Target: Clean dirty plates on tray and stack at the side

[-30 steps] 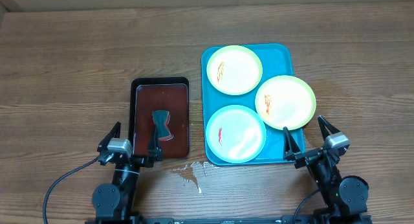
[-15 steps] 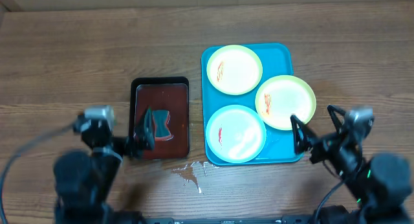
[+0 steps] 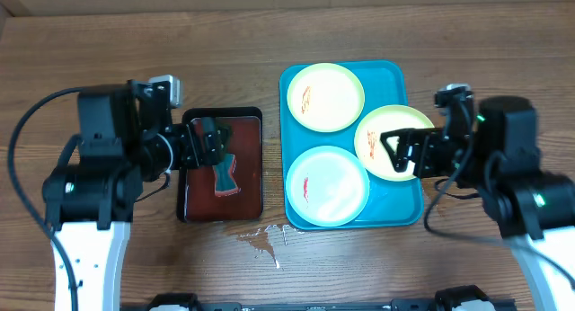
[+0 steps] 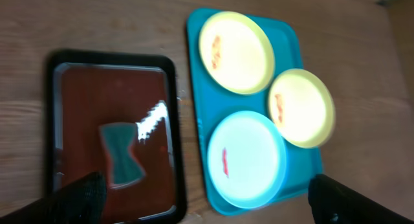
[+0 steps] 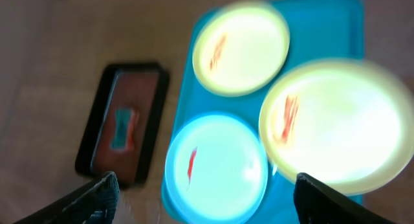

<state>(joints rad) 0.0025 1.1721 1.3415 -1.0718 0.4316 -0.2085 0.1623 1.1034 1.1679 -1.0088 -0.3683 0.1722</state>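
The left gripper [image 3: 207, 142] hangs wide open and empty over the black tray [image 3: 225, 218]; the right gripper [image 3: 393, 152], slightly less spread and also empty, is over the yellow-green plate [image 3: 377, 122] at 3 o'clock on the turquoise tray [image 3: 395, 73], with a second yellow-green plate [image 3: 325, 96] at 11 o'clock and the blue plate [image 3: 327, 185] at 7 o'clock

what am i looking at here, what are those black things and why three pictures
Two robot arms sit at a wooden table. One picture looks down from above; the other two come from cameras on each wrist, so the dark shapes at their bottom corners are the fingertips. The left gripper hovers over a black tray with a dark red bottom and a teal sponge-like piece. The right gripper hovers over a blue tray holding three sauce-smeared plates. Both are open and hold nothing.
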